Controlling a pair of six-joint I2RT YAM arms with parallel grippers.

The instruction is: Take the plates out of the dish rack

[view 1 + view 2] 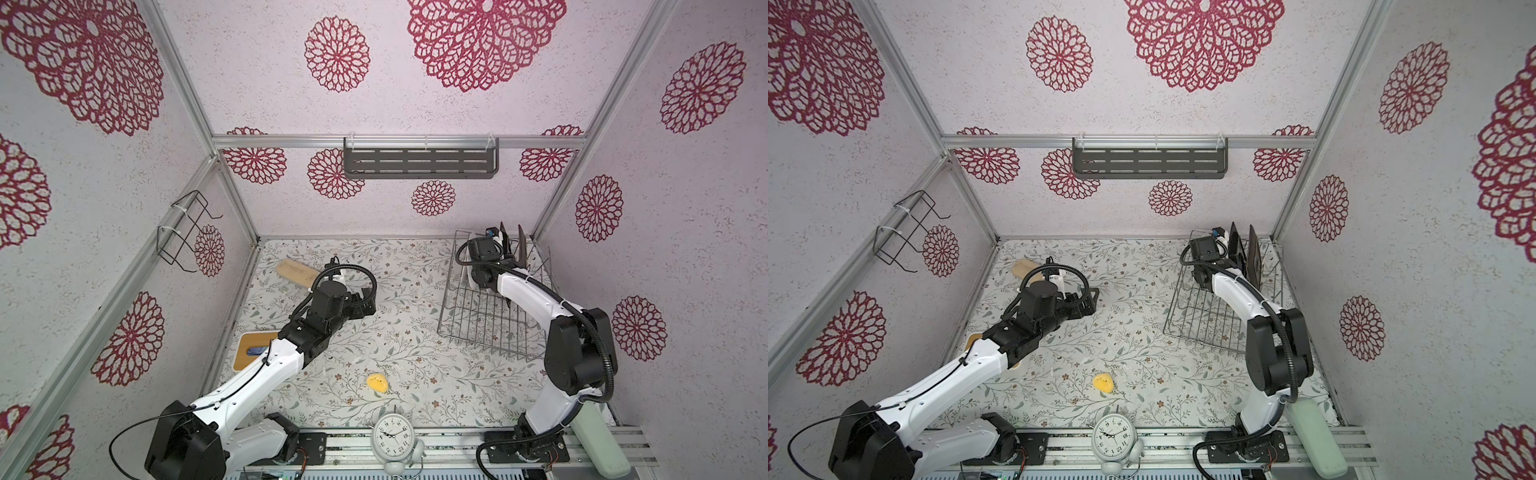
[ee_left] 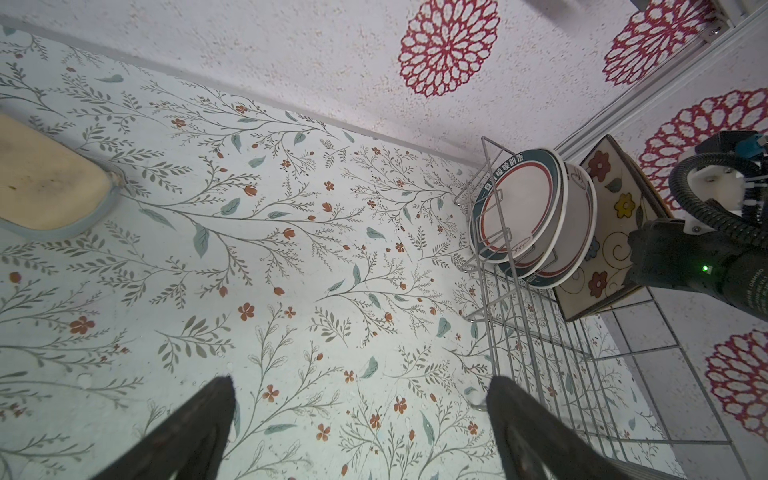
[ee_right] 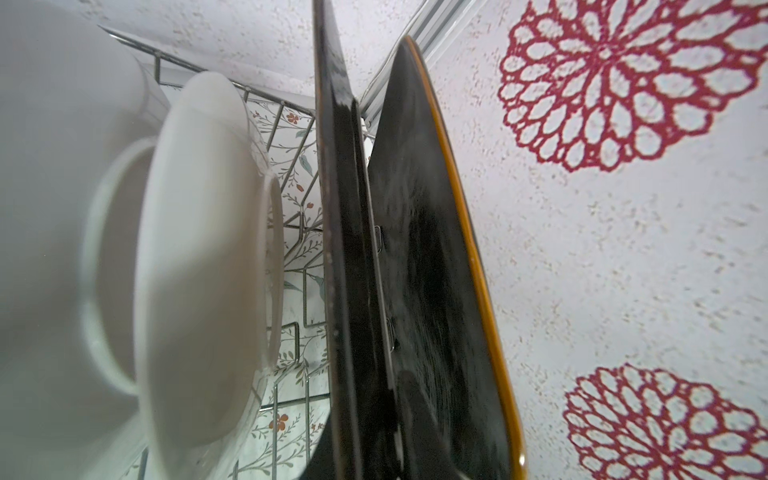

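The large rectangular silver wire dish rack (image 1: 490, 328) sits in the back right corner of the flower-printed tabletop (image 1: 374, 353). Its long axis seems to run from the back wall toward the robot. All four plates stand on edge among the tines at its far end. Two round white plates with dark teal rim bands (image 2: 515, 208) come first, then the dark brown-black square plate with a cream flowered face (image 2: 611, 208). A second dark square plate with an orange-brown edge (image 3: 424, 270) stands nearest the side wall. Their faces point sideways toward the middle of the table, so each plate's flat plane lies along the rack's length.

The right gripper (image 1: 504, 251) is down among them. Its jaws are closed almost fully and, judging by the right wrist view, pinch the upper rim of the flowered square plate, though the fingers themselves barely show. The left gripper (image 2: 360, 386) hangs over bare table near the rack, spread wide and holding nothing.

The step in hand looks like drawing that square plate out. It would go best as a slow lift straight up in the plate's own plane, until the lower edge clears the tines. Any tilt risks knocking the round plates on one side or the other square plate close behind. Held only at its rim, the plate may swing — the wrist should stay level before carrying it sideways.
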